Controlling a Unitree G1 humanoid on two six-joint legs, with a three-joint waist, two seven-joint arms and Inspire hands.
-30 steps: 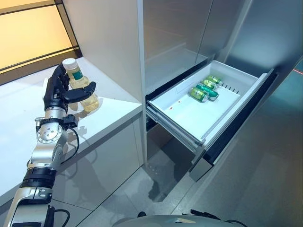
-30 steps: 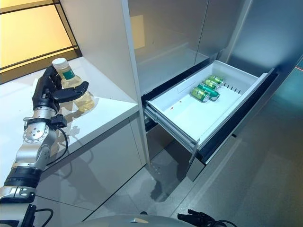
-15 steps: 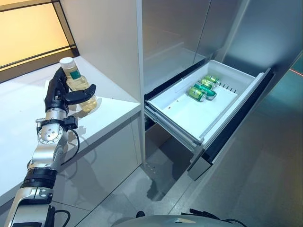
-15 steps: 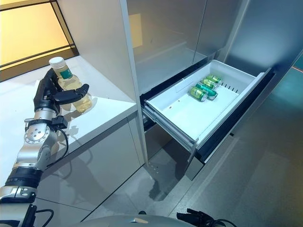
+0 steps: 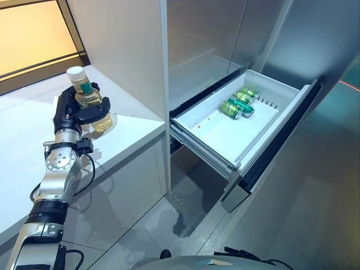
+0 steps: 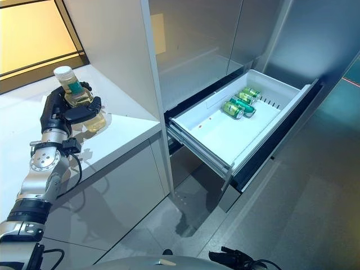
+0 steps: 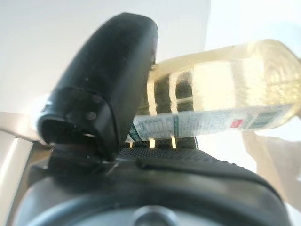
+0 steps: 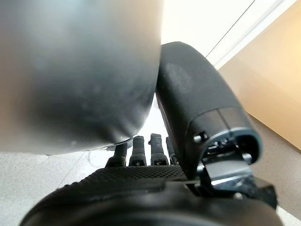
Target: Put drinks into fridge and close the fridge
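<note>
Bottle (image 5: pixel 85 100) at 10 o'clock, on white counter (image 5: pixel 34 140), my left hand (image 5: pixel 72 112) clenched round it | right hand (image 8: pixel 141 150) idle, fingers relaxed | step: pickup | next: carry to open fridge drawer (image 5: pixel 222 135) at 2 o'clock, beside cans (image 5: pixel 236 104).

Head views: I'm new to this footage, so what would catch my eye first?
The left hand curled round a bottle of pale yellow drink on the white counter. To its right, the fridge drawer stands pulled out, with green cans lying at its far end.
</note>
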